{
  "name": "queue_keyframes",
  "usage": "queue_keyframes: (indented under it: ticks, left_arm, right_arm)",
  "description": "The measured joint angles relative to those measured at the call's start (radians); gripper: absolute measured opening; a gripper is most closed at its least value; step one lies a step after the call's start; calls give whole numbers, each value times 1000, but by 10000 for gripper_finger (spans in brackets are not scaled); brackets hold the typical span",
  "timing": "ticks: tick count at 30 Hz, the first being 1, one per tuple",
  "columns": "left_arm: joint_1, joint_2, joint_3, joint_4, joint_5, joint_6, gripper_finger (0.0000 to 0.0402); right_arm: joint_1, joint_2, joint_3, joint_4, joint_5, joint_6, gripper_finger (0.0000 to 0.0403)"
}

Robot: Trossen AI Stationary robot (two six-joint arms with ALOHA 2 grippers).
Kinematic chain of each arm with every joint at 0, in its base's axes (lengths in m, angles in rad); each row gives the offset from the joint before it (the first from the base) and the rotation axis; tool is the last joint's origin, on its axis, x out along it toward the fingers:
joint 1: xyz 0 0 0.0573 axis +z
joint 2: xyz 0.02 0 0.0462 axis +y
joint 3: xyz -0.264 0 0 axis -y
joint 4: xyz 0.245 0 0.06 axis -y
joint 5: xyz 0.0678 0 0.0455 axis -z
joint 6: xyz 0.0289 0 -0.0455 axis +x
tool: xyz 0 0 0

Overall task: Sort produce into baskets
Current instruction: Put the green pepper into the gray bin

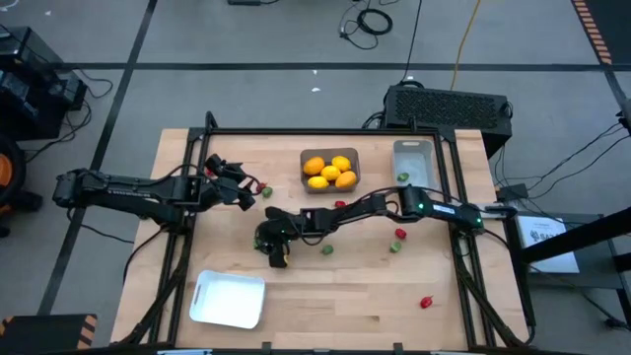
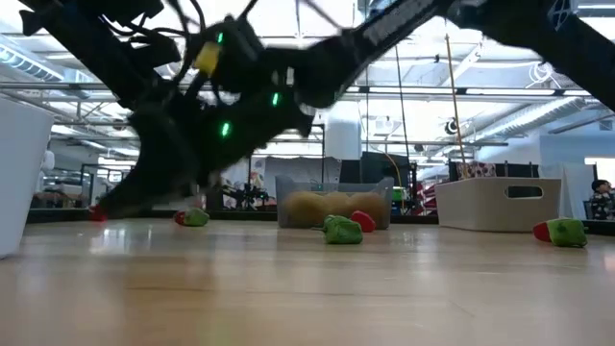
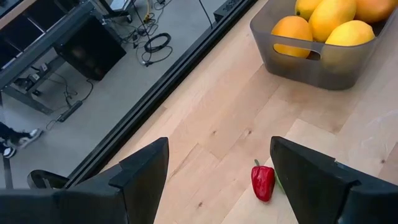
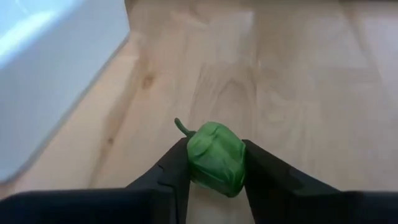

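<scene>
Nearest the front edge of the wooden counter (image 1: 325,296) lies the white tray (image 1: 229,298), with a lone red piece (image 1: 426,303) far off to its right. Just beyond the tray's far right corner the right pincer (image 1: 277,254) is closed on a small green pepper (image 4: 215,157); its two dark fingers (image 4: 165,177) press the pepper's sides. The pepper's stem points forward and away from the wrist, toward the tray wall, and its long axis runs along the fingers. The tray's pale side fills the edge of the right wrist view, close by the held pepper but not touching it.

Farther in, a loose green piece (image 1: 326,249) sits on the counter just beside the right arm, and a red and green pair (image 1: 397,241) lies nearer the right side. The right arm stretches across the middle of the counter above these.

Beyond that, the left pincer (image 1: 248,192) hovers over the counter's left half with its fingers (image 3: 144,174) spread wide, gripping nothing. Between and past them a red pepper (image 3: 262,182) lies on the wood with its stem pointing toward the dark grey bin; a sliver of green shows touching its side.

At the back, the dark grey bin (image 1: 329,185) holds yellow and orange fruits (image 1: 329,170). To its right stands the pale grey bin (image 1: 412,151) with a green piece (image 1: 403,177) inside.
</scene>
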Motion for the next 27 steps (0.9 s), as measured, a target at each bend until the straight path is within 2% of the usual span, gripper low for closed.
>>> queue_keyframes:
  ticks: [5, 11, 15, 17, 24, 27]
  left_arm:
    - [0, 0, 0, -1, 0, 0, 288]
    - [0, 0, 0, 4, 0, 0, 288]
    - [0, 0, 0, 4, 0, 0, 288]
    - [0, 0, 0, 7, 0, -1, 288]
    - [0, 0, 0, 34, 4, -2, 288]
    - [0, 0, 0, 35, 6, -4, 288]
  right_arm:
    - [-22, -138, 1, -200, 1, -9, 111]
    - [-70, -360, 2, -604, 7, -53, 115]
    - [-114, -490, 2, -852, 78, -87, 116]
    - [-143, -546, 2, -946, 113, -101, 116]
    - [-274, -683, 2, -1258, 126, -107, 116]
    - [-341, -748, -31, -1332, 126, -106, 116]
